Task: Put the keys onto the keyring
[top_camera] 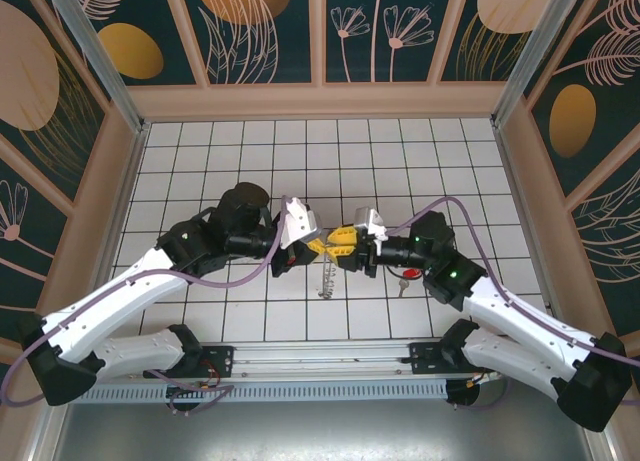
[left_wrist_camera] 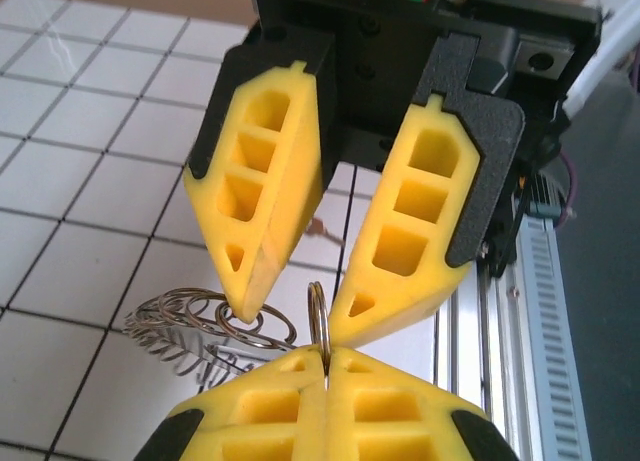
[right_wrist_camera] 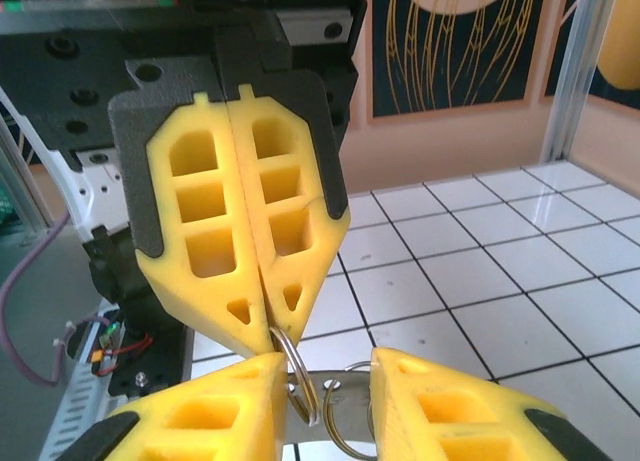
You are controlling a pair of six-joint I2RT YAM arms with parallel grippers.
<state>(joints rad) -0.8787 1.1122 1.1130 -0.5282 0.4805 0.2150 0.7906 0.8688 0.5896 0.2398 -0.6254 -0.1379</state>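
The keyring (top_camera: 325,276) is a string of silvery wire loops that hangs from where the two grippers meet, down to the tiled floor. My left gripper (top_camera: 322,245) (left_wrist_camera: 326,366) is shut on its top split ring (left_wrist_camera: 318,316) (right_wrist_camera: 290,356). My right gripper (top_camera: 346,243) (right_wrist_camera: 330,411) faces the left one tip to tip. It is open, its fingers (right_wrist_camera: 210,421) on either side of the ring and a small metal tab (right_wrist_camera: 330,406). More loops (left_wrist_camera: 200,326) spread out to the left below. A red-headed key (top_camera: 408,274) lies on the floor by the right wrist.
White tiled floor (top_camera: 330,161) stretches behind the grippers to the patterned walls. A metal rail (top_camera: 320,359) with the arm bases runs along the near edge. Purple cables (top_camera: 240,273) loop off both arms.
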